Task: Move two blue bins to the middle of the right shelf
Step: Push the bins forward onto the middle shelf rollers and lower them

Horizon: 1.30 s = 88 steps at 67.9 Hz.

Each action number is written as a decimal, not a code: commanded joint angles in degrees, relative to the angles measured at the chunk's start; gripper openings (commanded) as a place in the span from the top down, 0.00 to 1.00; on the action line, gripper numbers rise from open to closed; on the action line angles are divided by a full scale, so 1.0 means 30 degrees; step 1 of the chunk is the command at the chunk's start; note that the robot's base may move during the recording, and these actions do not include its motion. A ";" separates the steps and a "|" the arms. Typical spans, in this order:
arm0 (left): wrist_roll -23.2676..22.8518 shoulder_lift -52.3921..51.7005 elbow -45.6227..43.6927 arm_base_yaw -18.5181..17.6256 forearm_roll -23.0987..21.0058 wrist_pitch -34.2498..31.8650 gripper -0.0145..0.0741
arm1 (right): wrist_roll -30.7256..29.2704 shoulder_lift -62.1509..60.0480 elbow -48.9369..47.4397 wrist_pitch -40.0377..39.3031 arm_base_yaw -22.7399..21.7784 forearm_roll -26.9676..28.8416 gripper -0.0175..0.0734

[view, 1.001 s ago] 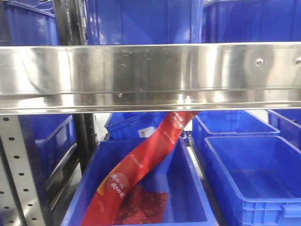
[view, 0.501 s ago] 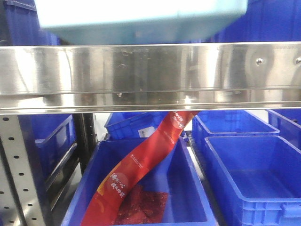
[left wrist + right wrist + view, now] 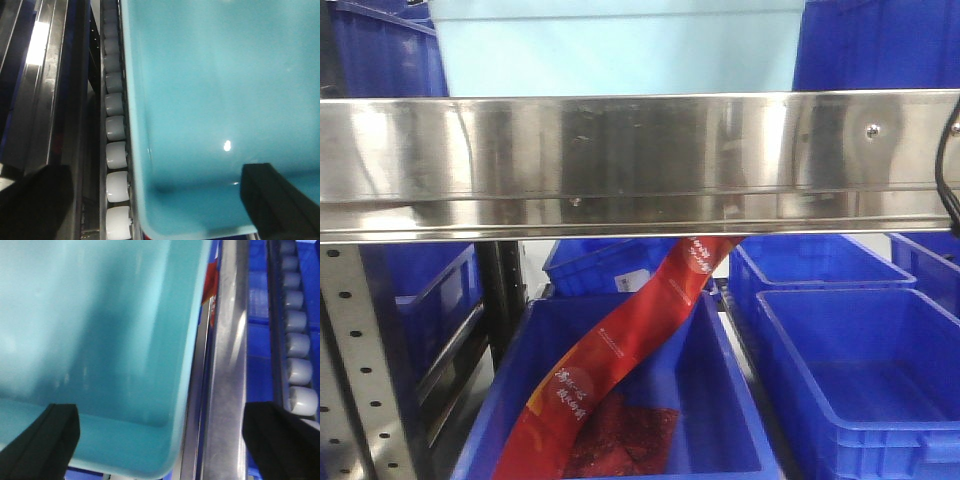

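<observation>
Pale blue bin (image 3: 610, 50) sits on the shelf level above the steel rail (image 3: 640, 165), roughly centred, dark blue crates (image 3: 380, 55) close on either side. Only one pale bin shows; the second is not in view. Left wrist view: roller track (image 3: 115, 155) runs along the bin's left wall, just beside it, and the bin (image 3: 210, 100) fills the frame to the right. Left end effector (image 3: 150, 200) has one dark finger outside by the rollers and the other over the bin's floor, so it straddles the near-left wall; whether it pinches the rim I cannot tell. Right wrist view mirrors this: bin (image 3: 95, 330) on the left, steel rail (image 3: 227, 365) and rollers (image 3: 297, 360) to the right, right end effector (image 3: 160, 440) spread wide across the bin's near-right corner, grip state unclear too. Bin lies straight ahead of both arms, long axis seemingly running into the shelf, both arms equally near. Below, a red banner (image 3: 620, 350) drapes into a crate (image 3: 720, 400), well clear. Likely tight spots are the side crates and rails.
</observation>
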 commanded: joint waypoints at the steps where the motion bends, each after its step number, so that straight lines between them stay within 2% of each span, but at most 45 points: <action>1: 0.0006 -0.0618 -0.0285 -0.0080 0.0102 -0.0040 0.15 | 0.0002 -0.0541 -0.0494 0.0070 -0.0051 -0.0145 0.18; 12: 0.0006 -0.1947 -0.0454 -0.0080 0.0280 0.1211 0.17 | 0.0002 -0.1777 -0.0657 0.0588 -0.0051 -0.0185 0.20; 20: 0.0094 -0.3135 -0.0454 -0.0080 0.0361 0.1940 0.28 | 0.0002 -0.2720 -0.0657 0.1511 -0.0051 -0.0901 0.33; 22: 0.0239 -0.3410 -0.0454 -0.0080 0.0361 0.2118 0.33 | 0.0002 -0.2901 -0.0612 0.1870 -0.0051 -0.1100 0.40; 28: 0.0490 -0.4248 -0.0454 -0.0080 0.0361 0.2603 0.57 | 0.0002 -0.3374 -0.0525 0.2758 -0.0051 -0.1596 0.61; 36: 0.0522 -0.5245 -0.0174 -0.0080 0.0361 0.3566 0.95 | 0.0002 -0.4093 0.0569 0.3076 -0.0051 -0.2339 0.90; 37: 0.0599 -0.5369 -0.0062 -0.0080 0.0413 0.3606 0.96 | 0.0002 -0.4196 0.0823 0.2930 -0.0051 -0.2432 0.93; 40: 0.0658 -0.5878 0.0401 -0.0080 0.0620 0.3647 0.96 | 0.0002 -0.4611 0.1849 0.2506 -0.0051 -0.2606 0.99; 48: 0.0658 -0.7543 0.2775 -0.0080 0.1265 0.3020 0.96 | 0.0002 -0.6316 0.5285 0.0513 -0.0051 -0.2632 0.99; 55: 0.0387 -0.9485 0.5825 -0.0080 0.1303 0.1597 0.96 | 0.0002 -0.7975 0.8826 -0.1649 -0.0051 -0.2632 0.99; 74: -0.1154 -1.6314 1.5492 -0.0080 0.1303 -0.5423 0.96 | 0.0002 -1.4356 1.8030 -0.8507 -0.0051 -0.2632 0.99; 81: -0.1195 -1.9260 1.9021 -0.0080 0.1303 -0.8136 0.96 | 0.0002 -1.7206 2.1164 -1.0885 -0.0051 -0.2632 0.99; 88: -0.1195 -2.2009 2.1806 -0.0080 0.1303 -0.9776 0.96 | 0.0002 -1.9819 2.3977 -1.3122 -0.0051 -0.2632 0.99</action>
